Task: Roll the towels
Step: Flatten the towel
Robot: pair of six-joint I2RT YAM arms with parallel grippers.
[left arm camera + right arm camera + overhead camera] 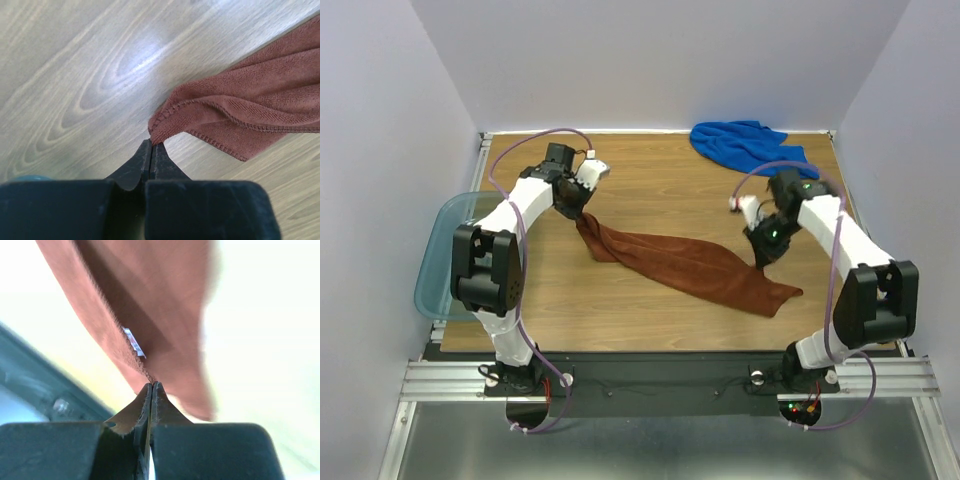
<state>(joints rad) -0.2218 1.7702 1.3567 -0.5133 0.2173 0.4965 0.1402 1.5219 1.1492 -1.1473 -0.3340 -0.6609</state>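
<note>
We find the left end effector (151,143) pinched on one corner of the brown towel (690,265) and the right end effector (151,386) pinched on its opposite edge, the towel spanning the table (660,190) between them, with the blue towel (745,145) crumpled at the far right corner.
</note>
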